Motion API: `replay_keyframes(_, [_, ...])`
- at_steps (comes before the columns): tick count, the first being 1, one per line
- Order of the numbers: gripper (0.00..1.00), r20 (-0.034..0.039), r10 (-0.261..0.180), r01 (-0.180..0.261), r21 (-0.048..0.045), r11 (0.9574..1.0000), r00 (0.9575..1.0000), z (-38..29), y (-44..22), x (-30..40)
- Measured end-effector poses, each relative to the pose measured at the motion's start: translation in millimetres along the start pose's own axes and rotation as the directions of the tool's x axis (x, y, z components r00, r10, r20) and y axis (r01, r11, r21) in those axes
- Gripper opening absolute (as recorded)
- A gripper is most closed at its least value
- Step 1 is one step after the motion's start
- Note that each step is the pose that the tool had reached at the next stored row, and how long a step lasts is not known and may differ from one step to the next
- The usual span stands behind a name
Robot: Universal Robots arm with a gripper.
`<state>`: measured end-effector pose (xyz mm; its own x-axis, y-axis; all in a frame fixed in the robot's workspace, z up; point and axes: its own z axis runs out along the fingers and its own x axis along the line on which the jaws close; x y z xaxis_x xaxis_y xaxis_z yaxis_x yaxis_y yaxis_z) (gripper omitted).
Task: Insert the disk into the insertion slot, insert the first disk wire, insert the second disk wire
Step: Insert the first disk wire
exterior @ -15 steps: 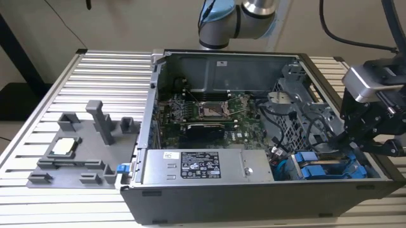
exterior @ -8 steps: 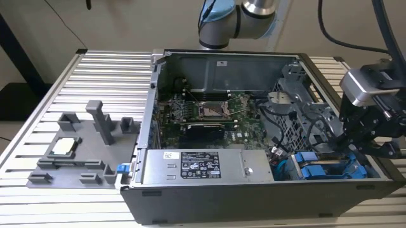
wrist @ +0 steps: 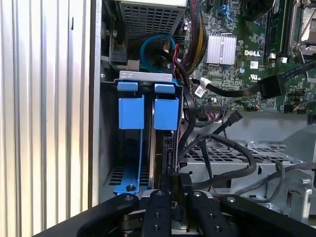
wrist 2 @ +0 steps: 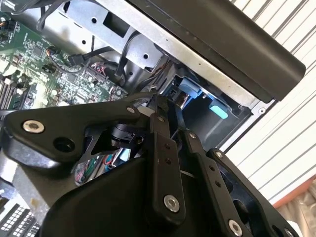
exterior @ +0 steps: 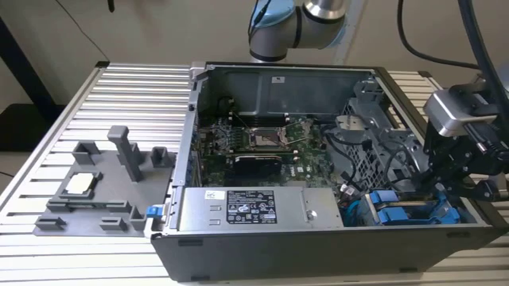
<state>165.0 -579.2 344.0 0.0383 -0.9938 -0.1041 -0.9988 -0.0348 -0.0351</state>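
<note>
The disk [wrist: 165,112], in its bright blue frame, stands inside the insertion slot [wrist: 148,75], the grey sheet-metal cage at the case's corner. A second blue-fronted unit [wrist: 131,111] sits beside it. In the exterior view both blue fronts [exterior: 406,213] lie at the case's lower right, with my gripper [exterior: 439,189] just above them. In the first wrist view my gripper [wrist: 173,186] is at the disk's dark rear edge. Its fingers [wrist: 159,202] are close together on a dark plug, and a black wire [wrist: 222,178] loops away from it. The fingertips meet near the blue frame in the second wrist view, where my gripper [wrist 2: 160,106] looks shut.
Loose black cables [wrist: 232,143] hang over the perforated grey panel [wrist: 232,158] beside the cage. The power supply [exterior: 250,208] and motherboard [exterior: 254,143] take up the case's middle. A grey fixture [exterior: 95,190] rests on the slatted table [exterior: 119,89]. The case wall [wrist: 96,123] runs close by the cage.
</note>
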Motion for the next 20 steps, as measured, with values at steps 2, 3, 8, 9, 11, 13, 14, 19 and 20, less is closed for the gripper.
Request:
replay_keyframes(2, [0.19,-0.0004,0.003,-0.003,0.0003,1.0,1.0,0.5,0.1,0.1])
replay_keyframes(3, [0.19,-0.0006,0.004,-0.004,0.0005,1.0,1.0,0.8,0.1,0.3])
replay_keyframes(8, [0.19,-0.0009,0.015,-0.015,0.0015,0.9999,0.9999,2.4,0.3,1.2])
replay_keyframes(9, [0.19,-0.0011,0.016,-0.016,0.0017,0.9999,0.9999,2.6,0.3,1.3])
replay_keyframes(11, [0.19,-0.0014,0.019,-0.019,0.002,0.9998,0.9998,3.0,0.4,1.3])
replay_keyframes(13, [0.19,-0.0012,0.02,-0.02,0.0021,0.9998,0.9998,3.5,0.4,1.4])
replay_keyframes(14, [0.19,-0.0013,0.02,-0.02,0.0021,0.9998,0.9998,3.8,0.4,1.4])
replay_keyframes(19, [0.19,-0.0016,0.025,-0.025,0.0026,0.9997,0.9997,5.2,0.5,1.6])
replay_keyframes(20, [0.19,-0.0016,0.026,-0.026,0.0027,0.9997,0.9997,5.6,0.5,1.6])
